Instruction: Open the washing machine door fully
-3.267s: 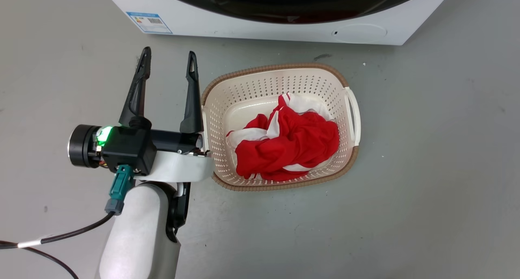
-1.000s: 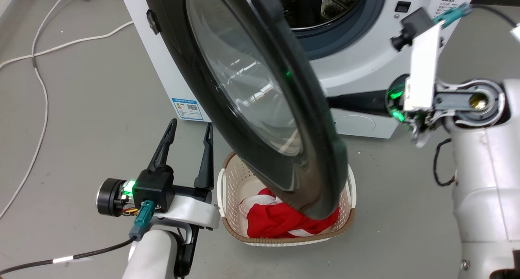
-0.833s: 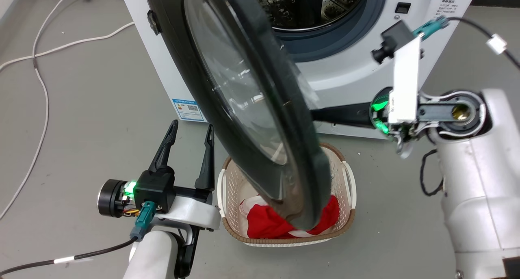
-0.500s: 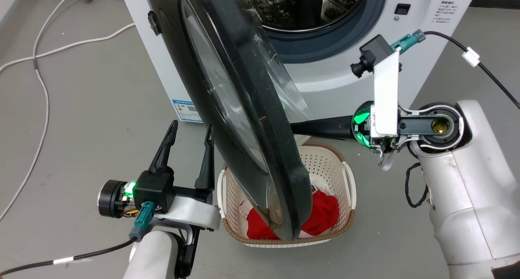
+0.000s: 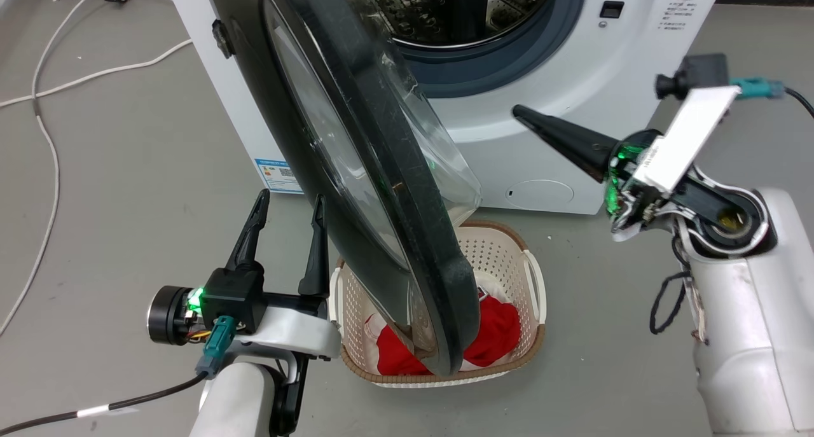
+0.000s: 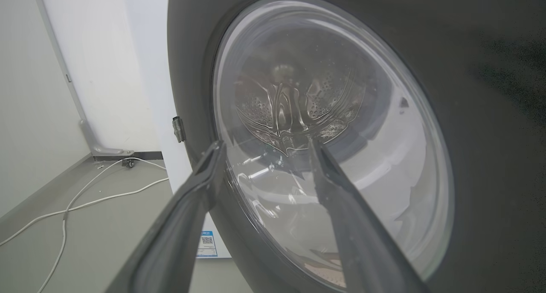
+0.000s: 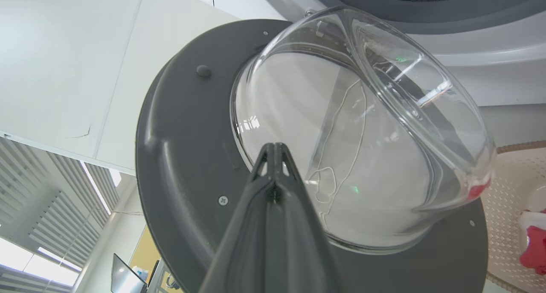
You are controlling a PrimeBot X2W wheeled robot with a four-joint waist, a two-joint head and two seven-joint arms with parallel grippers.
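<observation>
– Tools first: how do they stand?
– Right tool (image 5: 518,110) has its fingers pressed together on nothing. Its tip is aimed at the inner side of the washing machine door (image 5: 375,170) but is apart from it. Left tool (image 5: 290,198) is spread and empty, just beside the door's outer face; whether it touches, I cannot tell.
– And the door?
– It is swung out from the washing machine (image 5: 540,151), hinged on the robot's left and roughly edge-on to the head camera, with the drum (image 5: 445,11) exposed. I'd judge it about halfway: unlatched and out, with the rest of the leftward swing left to do.
– Anything in the way?
– The left tool itself stands in the sweep and likely must withdraw. A cream basket (image 5: 531,284) of red cloth (image 5: 502,329) sits under the door's lower edge. Cables (image 5: 38,106) lie on the floor, well off to the left.
</observation>
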